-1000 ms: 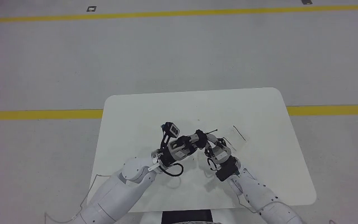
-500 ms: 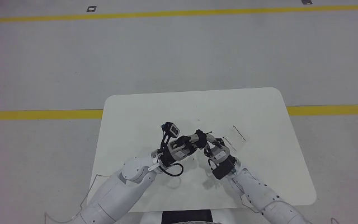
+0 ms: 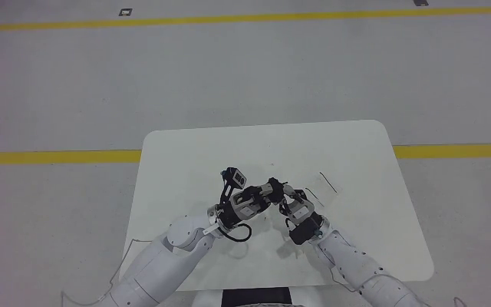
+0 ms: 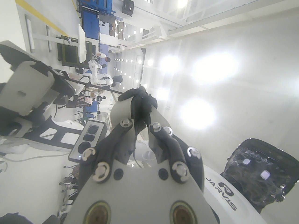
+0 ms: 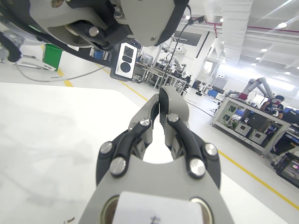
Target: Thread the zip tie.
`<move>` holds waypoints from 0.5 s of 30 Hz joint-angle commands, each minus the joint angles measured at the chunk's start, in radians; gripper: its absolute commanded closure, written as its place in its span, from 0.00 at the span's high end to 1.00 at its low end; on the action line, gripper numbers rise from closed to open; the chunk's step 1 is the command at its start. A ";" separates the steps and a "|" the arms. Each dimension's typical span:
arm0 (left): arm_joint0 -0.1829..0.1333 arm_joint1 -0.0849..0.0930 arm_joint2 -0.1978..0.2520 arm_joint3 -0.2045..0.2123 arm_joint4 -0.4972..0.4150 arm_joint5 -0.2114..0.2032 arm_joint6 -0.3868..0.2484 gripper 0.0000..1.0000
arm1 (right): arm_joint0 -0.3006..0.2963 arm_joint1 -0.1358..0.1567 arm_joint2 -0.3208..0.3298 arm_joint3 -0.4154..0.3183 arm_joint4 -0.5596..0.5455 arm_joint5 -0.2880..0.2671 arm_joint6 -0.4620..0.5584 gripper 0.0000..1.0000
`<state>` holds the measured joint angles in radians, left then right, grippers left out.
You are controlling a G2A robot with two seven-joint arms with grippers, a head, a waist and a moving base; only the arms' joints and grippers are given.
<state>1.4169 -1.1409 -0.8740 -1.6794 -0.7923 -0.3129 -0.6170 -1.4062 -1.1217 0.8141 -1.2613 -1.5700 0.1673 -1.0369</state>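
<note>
R hand (image 5: 159, 97) over white tbl (image 5: 51, 117), workshop (image 5: 245, 108)

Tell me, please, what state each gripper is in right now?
Left gripper: closed, holding the zip tie at its tips.
Right gripper: closed, holding the same zip tie farther along.

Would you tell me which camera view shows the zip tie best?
The right wrist view: the zip tie rises as a long black strip from the shut right gripper. The left wrist view shows a shorter stretch; in the top view it is too small to tell.
</note>
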 commanded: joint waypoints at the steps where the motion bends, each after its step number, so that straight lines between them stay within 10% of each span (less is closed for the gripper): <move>1: 0.000 0.000 0.000 0.000 0.000 0.000 0.000 0.00 | 0.001 0.001 -0.003 0.002 0.000 0.002 -0.001 0.00; 15: 0.000 0.000 0.000 0.000 0.000 0.000 0.000 0.00 | 0.001 0.009 -0.015 -0.001 0.000 0.017 -0.002 0.00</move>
<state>1.4169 -1.1409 -0.8740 -1.6794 -0.7923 -0.3130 -0.6170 -1.4039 -1.1125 0.7991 -1.2609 -1.5700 0.1839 -1.0379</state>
